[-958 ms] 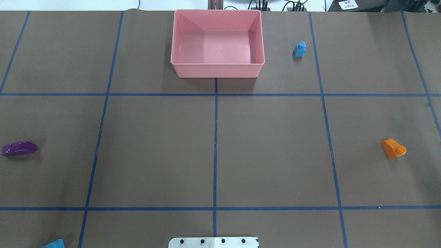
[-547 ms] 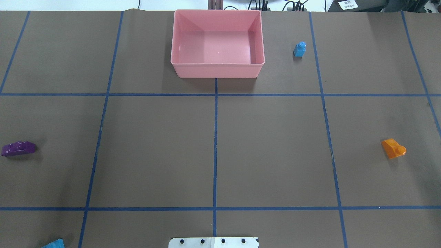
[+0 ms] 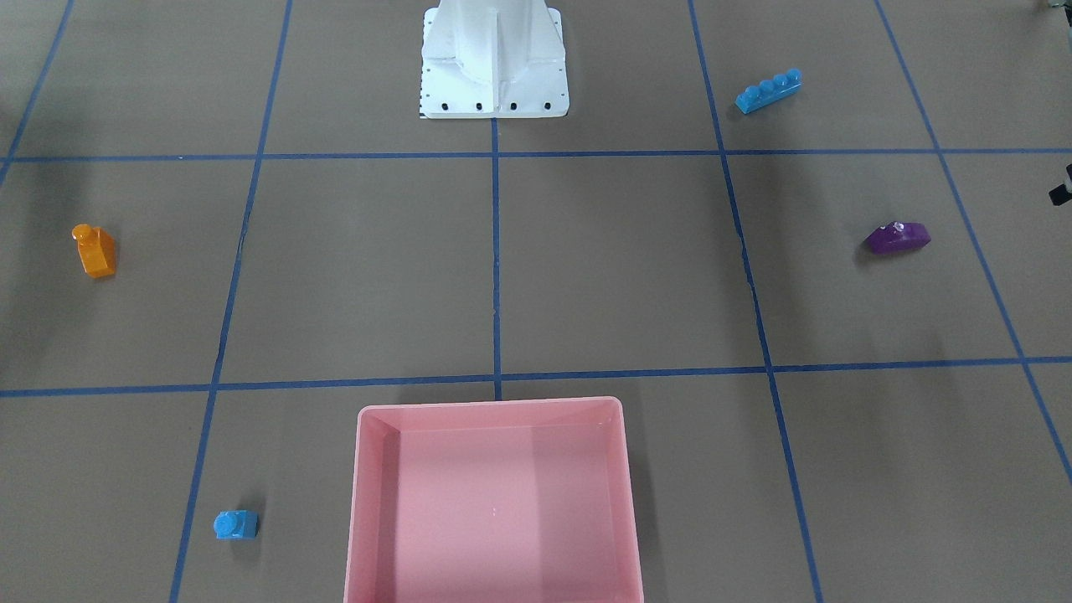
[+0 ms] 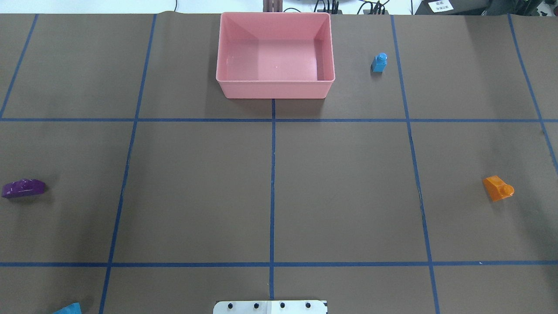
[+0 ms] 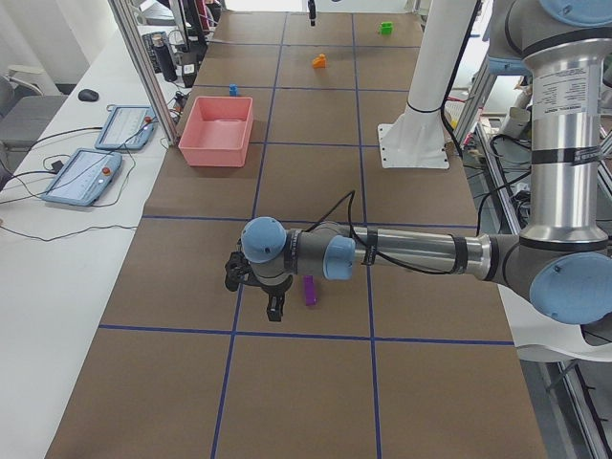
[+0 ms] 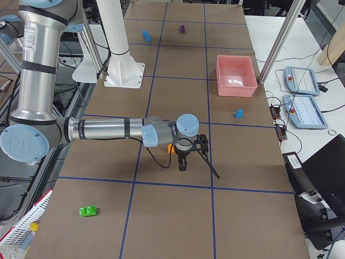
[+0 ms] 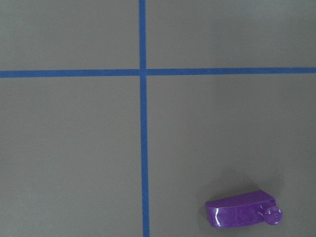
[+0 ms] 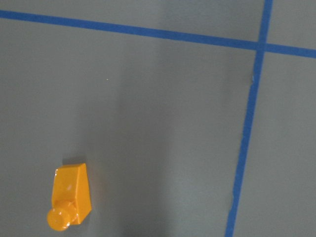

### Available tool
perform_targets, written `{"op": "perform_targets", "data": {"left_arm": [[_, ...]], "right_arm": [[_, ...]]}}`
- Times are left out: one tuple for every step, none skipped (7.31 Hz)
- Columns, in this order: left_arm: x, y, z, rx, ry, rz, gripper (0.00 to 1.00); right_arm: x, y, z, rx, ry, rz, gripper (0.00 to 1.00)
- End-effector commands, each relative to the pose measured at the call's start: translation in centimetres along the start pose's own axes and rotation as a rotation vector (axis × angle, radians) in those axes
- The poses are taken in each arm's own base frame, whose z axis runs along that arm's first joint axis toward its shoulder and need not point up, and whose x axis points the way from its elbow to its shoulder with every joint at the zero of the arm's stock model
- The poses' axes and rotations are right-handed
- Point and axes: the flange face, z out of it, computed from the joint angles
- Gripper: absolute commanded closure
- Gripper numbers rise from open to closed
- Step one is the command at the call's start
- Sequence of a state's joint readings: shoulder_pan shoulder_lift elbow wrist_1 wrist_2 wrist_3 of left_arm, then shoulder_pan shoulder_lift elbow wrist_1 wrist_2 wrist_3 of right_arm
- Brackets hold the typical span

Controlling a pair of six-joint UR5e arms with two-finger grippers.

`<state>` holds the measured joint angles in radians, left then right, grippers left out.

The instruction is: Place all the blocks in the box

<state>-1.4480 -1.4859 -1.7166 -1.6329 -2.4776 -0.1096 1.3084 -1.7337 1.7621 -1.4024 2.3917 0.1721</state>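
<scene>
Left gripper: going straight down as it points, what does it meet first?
The left gripper likely meets bare table beside the purple block, not the block itself; depth from this side view is unclear.

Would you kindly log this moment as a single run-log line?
box empty | outside: purple block, orange block, tiny blue block, long blue block, green block | left gripper near purple, right gripper near orange, jaws unclear

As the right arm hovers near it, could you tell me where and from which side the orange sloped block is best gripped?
I would grip the orange sloped block by its two flat, parallel long sides, coming straight down from above: it sits alone on the table, and its top is only slope and round stud.
</scene>
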Motion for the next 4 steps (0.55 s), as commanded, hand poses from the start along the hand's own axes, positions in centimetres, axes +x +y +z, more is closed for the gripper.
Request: {"op": "perform_targets", "data": {"left_arm": [[2.1, -0.2, 1.5, 0.005, 0.017, 0.035, 0.00], [2.5, -0.3, 1.5, 0.005, 0.018, 0.045, 0.00], [2.7, -0.3, 1.5, 0.006, 0.018, 0.046, 0.00], [2.8, -0.4, 1.4, 0.008, 0.018, 0.047, 0.00]], "right_arm": [[-5.0, -0.3, 3.9, -0.024, -0.024, 0.030, 0.00], [-8.4, -0.3, 6.1, -0.032, -0.030, 0.006, 0.00], [-10.3, -0.4, 7.5, -0.016, -0.007, -0.038, 0.00], [-10.3, 0.1, 8.7, -0.041, 0.000, -0.037, 0.00]]}}
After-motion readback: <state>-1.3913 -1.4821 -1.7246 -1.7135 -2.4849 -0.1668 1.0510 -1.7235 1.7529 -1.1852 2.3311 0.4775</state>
